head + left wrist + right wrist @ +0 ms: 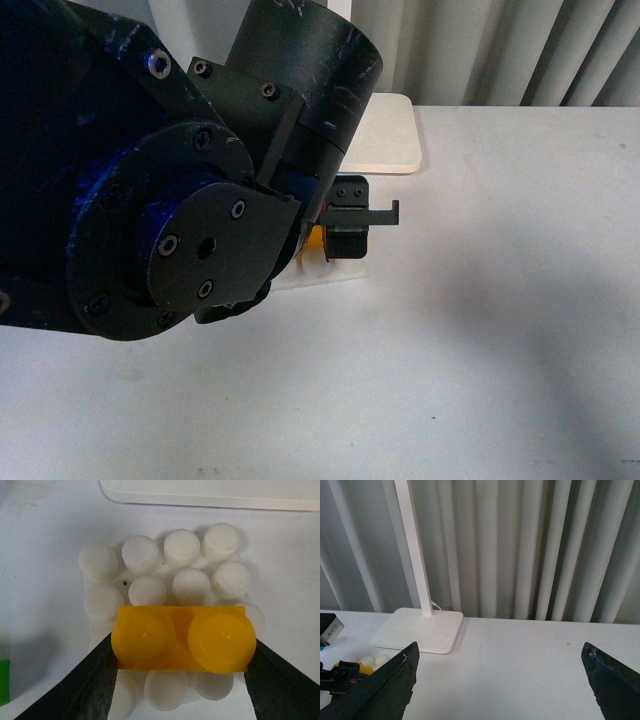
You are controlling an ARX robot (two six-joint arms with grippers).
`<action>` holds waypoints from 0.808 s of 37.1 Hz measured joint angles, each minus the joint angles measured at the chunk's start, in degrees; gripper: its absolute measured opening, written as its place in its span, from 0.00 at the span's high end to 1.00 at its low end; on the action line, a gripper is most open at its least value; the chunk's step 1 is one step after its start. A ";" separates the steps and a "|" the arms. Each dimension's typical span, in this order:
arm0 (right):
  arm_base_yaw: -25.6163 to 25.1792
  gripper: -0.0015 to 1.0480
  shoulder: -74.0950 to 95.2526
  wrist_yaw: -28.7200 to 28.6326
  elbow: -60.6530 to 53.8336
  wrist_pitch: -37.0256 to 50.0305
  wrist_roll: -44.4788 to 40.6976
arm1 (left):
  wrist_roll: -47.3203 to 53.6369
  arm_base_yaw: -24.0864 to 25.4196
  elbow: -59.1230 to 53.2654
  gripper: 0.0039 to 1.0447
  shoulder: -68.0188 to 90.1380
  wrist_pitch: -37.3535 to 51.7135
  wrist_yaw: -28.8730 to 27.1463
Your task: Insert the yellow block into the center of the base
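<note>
Holding the small yellow-orange plastic brick [182, 639] by its short ends, the left gripper [181, 652] is clamped on it directly above the flat white square plastic base [147, 555] with its grid of round studs. Two stud rows show beyond the brick, and one row shows on the gripper's side. Whether it touches the studs, I cannot tell. To do this step well, I would hold the brick level, line it with the middle studs, and press straight down, without twisting. The right gripper [501, 680] hangs well apart, with its jaws wide open.

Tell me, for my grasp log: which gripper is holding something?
The left gripper: its fingers clamp the yellow block over the base; the right gripper is open and empty.
</note>
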 joint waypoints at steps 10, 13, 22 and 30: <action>0.00 0.09 0.02 -0.02 0.00 0.00 -0.02 | -0.52 -0.11 0.42 0.38 0.28 -0.15 -0.02; 0.00 0.09 0.02 -0.02 0.00 0.00 -0.02 | -0.50 -0.22 0.68 0.38 0.63 -0.15 -0.26; 0.00 0.09 0.02 -0.02 0.00 0.00 0.00 | -0.79 -0.66 1.90 0.38 2.43 -0.63 -0.61; 0.00 0.09 0.02 -0.02 0.00 0.00 -0.02 | 1.18 -0.81 3.28 0.38 3.63 -3.32 -0.33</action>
